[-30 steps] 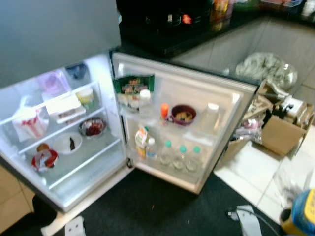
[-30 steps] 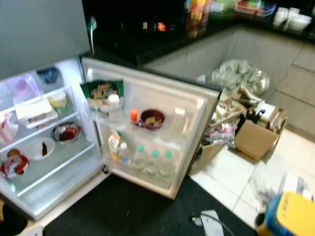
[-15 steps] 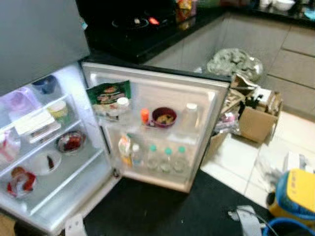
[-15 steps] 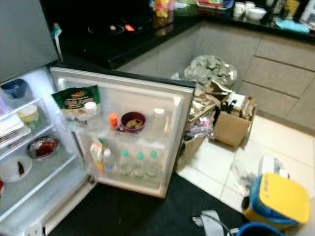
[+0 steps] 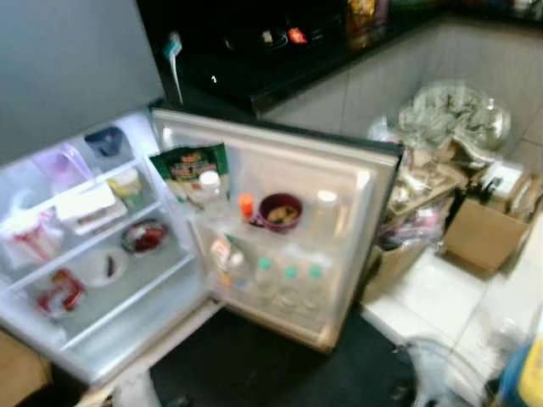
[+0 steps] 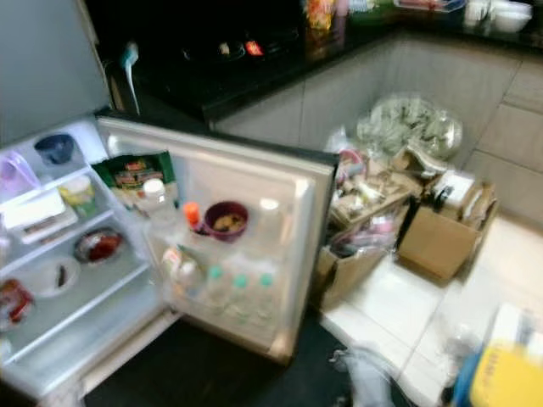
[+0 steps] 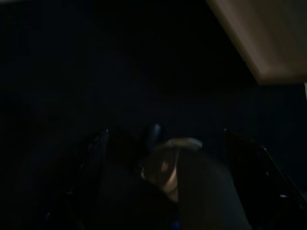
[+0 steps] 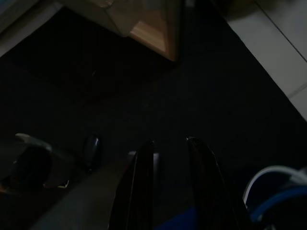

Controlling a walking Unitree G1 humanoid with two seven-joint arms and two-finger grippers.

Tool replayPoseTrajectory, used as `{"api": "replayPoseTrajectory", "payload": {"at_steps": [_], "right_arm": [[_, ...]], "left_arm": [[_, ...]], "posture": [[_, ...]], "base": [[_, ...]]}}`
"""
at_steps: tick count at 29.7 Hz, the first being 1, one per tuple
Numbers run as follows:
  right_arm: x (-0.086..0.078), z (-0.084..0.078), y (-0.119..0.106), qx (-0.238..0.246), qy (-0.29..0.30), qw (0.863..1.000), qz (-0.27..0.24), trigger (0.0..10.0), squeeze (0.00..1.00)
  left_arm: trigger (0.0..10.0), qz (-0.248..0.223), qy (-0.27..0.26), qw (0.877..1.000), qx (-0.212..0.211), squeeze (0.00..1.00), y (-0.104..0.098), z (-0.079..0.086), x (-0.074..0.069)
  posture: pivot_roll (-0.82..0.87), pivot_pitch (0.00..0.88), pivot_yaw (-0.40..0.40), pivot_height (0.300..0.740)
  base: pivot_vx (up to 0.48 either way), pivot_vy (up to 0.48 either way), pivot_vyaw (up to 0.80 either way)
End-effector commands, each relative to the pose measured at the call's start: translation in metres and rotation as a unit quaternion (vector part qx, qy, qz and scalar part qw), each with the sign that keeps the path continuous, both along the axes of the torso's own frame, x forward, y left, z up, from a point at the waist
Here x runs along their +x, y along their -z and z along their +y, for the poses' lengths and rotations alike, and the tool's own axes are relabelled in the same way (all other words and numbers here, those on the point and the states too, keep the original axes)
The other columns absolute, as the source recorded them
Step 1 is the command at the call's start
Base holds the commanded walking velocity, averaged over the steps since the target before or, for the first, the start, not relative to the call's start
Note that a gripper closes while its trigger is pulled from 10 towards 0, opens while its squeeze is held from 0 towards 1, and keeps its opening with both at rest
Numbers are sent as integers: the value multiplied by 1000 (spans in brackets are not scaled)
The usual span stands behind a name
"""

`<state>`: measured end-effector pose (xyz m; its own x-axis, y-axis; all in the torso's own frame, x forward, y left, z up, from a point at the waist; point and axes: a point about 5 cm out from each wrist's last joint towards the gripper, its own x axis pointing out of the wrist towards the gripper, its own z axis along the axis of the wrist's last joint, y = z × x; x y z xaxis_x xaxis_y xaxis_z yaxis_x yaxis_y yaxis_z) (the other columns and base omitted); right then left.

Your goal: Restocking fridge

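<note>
Small fridge lit inside, door swung wide open, three green-capped bottles upright in lower door shelf, maroon bowl on upper door shelf, green packet beside hinge

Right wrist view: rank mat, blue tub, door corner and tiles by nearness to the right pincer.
1. Mat, under the right pincer.
2. Blue tub, beside the pincer.
3. Door corner, ahead; tiles, past the mat's edge: too close to call.

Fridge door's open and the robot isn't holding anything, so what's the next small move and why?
Probably turn left, away from the floor clutter beside the fridge door, and find something to stock. The right gripper hangs empty over the dark mat, and the cardboard box sits on the robot's right.
</note>
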<state>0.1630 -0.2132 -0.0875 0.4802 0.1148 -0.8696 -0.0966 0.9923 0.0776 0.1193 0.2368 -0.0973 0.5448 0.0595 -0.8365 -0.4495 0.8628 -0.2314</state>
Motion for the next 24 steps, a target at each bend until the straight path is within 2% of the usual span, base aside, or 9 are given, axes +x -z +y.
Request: {"api": "replayPoseTrajectory", "payload": {"at_steps": [1,9,14,18,20,24], "right_arm": [[0,-4,-1,-5,-3,1000,-5,10000,0],[1,-7,-2,-21,-3,1000,-10,10000,0],[6,-13,-5,-31,29,999,-28,10000,0],[25,-34,-19,-38,120,989,-78,10000,0],[30,-39,-24,-40,138,985,-91,10000,0],[60,-57,-48,-30,182,969,-163,10000,0]], "left_arm": [[10000,7,-5,1000,5,0,0,3,-3],[10000,8,-4,1000,4,0,1,3,-3],[10000,8,2,1000,0,0,1,2,-4],[10000,7,16,1000,-6,0,1,-1,-3],[10000,6,15,1000,-6,0,1,-1,-3],[10000,7,11,1000,-6,0,1,-1,-3]], "posture": [[-58,0,40,740],[-58,0,41,740],[-56,0,42,740],[-55,0,40,740],[-55,0,40,740],[-52,0,36,740]], "base": [[0,0,719],[0,0,714],[0,0,0],[0,-360,0],[0,-480,0],[0,-480,0]]}}
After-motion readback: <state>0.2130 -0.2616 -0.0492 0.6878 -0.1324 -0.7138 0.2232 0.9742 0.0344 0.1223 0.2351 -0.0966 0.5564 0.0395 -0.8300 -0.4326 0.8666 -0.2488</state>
